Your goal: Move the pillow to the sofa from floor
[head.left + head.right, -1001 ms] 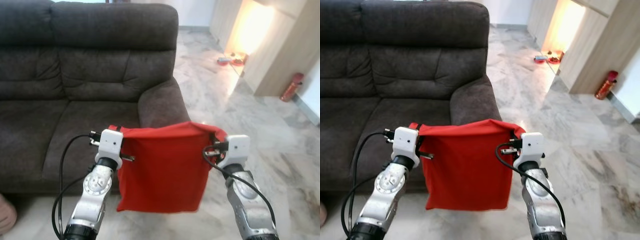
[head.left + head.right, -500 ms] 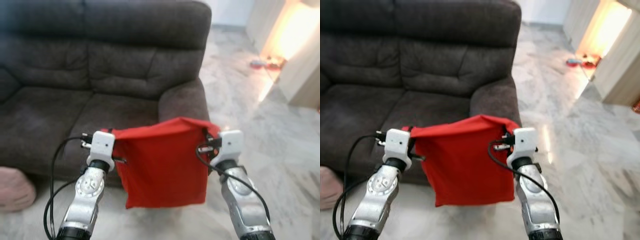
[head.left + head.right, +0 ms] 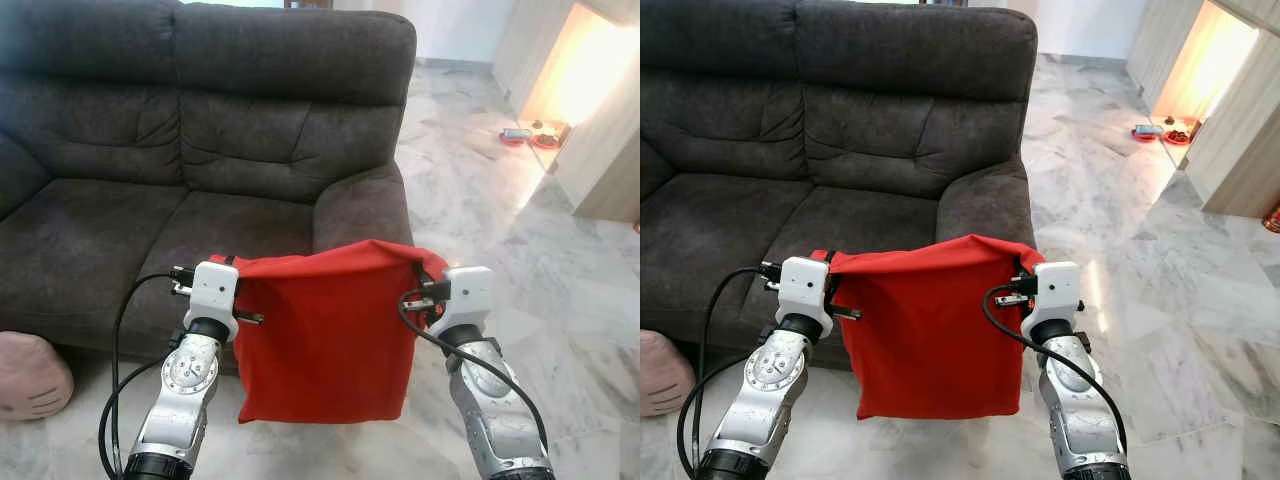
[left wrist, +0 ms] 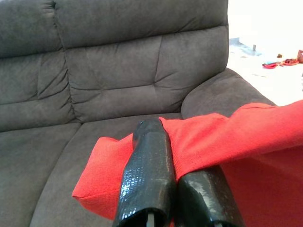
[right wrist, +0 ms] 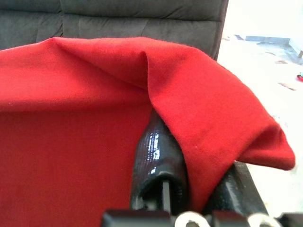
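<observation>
Left tool (image 4: 175, 189): clamped on red pillow (image 3: 325, 335) corner
Right tool (image 5: 189, 175): clamped likewise
Sofa (image 3: 200, 150): one, ahead
Pink cushion (image 3: 30, 375): one, floor

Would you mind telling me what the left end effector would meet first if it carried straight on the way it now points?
Probably the sofa seat cushion. The left end effector grips the red pillow; depth is unclear.

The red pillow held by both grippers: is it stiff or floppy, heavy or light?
Probably floppy: the red pillow hangs flat and sags between the left gripper and right gripper. Likely light, since pinched corners alone carry it.
</observation>
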`<state>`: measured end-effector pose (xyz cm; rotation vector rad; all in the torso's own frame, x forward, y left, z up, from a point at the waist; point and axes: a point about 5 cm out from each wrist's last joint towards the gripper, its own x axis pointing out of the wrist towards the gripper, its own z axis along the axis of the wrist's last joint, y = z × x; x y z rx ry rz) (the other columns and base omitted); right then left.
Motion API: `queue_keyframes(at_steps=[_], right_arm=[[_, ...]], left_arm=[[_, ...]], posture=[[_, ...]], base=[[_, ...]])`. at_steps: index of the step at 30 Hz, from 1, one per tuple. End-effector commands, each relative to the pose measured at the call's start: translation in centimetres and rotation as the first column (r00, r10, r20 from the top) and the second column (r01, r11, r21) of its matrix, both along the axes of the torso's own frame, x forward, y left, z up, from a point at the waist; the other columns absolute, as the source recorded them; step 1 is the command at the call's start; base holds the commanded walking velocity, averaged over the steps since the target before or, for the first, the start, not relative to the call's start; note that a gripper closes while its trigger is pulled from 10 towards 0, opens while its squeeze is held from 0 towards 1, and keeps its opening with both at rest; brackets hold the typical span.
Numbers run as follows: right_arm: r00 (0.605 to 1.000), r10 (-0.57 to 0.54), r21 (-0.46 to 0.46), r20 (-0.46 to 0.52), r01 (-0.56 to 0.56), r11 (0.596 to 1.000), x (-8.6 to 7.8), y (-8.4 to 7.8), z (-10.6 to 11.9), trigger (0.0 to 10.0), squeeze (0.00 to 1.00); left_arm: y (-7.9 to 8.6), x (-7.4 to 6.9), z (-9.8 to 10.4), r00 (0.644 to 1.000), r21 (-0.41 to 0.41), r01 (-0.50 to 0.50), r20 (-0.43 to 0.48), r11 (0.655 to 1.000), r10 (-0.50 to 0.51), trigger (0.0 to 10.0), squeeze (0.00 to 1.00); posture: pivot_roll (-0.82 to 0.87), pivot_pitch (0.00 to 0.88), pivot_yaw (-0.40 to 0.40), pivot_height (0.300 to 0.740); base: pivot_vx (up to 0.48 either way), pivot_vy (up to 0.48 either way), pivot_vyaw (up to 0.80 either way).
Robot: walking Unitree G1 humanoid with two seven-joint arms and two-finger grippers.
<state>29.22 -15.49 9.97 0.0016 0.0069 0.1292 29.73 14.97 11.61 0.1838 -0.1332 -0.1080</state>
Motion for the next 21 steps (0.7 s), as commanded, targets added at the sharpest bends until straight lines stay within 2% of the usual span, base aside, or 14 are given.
queue_keyframes(at_steps=[1, 6, 7, 8, 11, 13, 17, 21], right_arm=[[0.997, -0.031, 0.009, 0.076, 0.030, 0.999, 0.5, -0.6, 1.7, 10.0, 0.00], [0.994, -0.039, 0.010, 0.101, 0.038, 0.999, 0.5, -0.7, 2.2, 10.0, 0.00], [0.988, -0.056, 0.017, 0.145, 0.054, 0.998, 0.6, -0.8, 3.3, 10.0, 0.00], [0.988, -0.056, 0.017, 0.145, 0.054, 0.998, 0.6, -0.8, 3.3, 10.0, 0.00], [0.972, -0.072, 0.047, 0.223, 0.063, 0.997, 0.6, -0.9, 5.4, 10.0, 0.00], [0.963, -0.070, 0.039, 0.261, 0.062, 0.997, 0.6, -0.9, 6.7, 10.0, 0.00], [0.956, -0.080, 0.044, 0.282, 0.070, 0.997, 0.6, -1.0, 7.2, 10.0, 0.00], [0.924, -0.107, 0.070, 0.368, 0.087, 0.994, 0.6, -1.0, 10.1, 10.0, 0.00]], left_arm=[[-0.1, 0.3, 2.8, 0.991, 0.017, -0.011, 0.130, 1.000, 0.008, 10.0, 0.00], [0.0, 0.3, 4.5, 0.976, 0.081, -0.039, 0.216, 0.996, 0.020, 10.0, 0.00], [0.0, 0.3, 5.6, 0.964, 0.104, -0.050, 0.266, 0.993, 0.021, 10.0, 0.00], [0.0, 0.3, 5.6, 0.964, 0.104, -0.050, 0.266, 0.993, 0.021, 10.0, 0.00], [0.2, 0.1, 7.1, 0.942, 0.158, -0.082, 0.334, 0.984, 0.025, 10.0, 0.00], [0.4, -0.1, 8.2, 0.927, 0.156, -0.096, 0.374, 0.983, 0.031, 10.0, 0.00], [0.4, -0.2, 8.6, 0.923, 0.152, -0.103, 0.382, 0.983, 0.037, 10.0, 0.00], [-0.1, -0.6, 10.4, 0.905, 0.125, -0.087, 0.425, 0.988, 0.026, 10.0, 0.00]], posture=[[0.05, 0.018, -0.062, 0.740], [0.05, 0.014, -0.061, 0.740], [0.05, 0.014, -0.060, 0.740], [0.05, 0.014, -0.060, 0.740], [0.05, 0.005, -0.057, 0.740], [0.04, 0.001, -0.056, 0.740], [0.05, 0.000, -0.055, 0.740], [0.05, 0.000, -0.051, 0.740]], base=[[0.000, 0.000, 0.00], [0.000, 0.000, 0.00], [0.000, 0.000, 0.00], [0.000, 0.000, 0.00], [0.000, 0.000, 0.00], [0.000, 0.000, 0.00], [0.000, 0.000, 0.00], [0.000, 0.000, 0.00]])
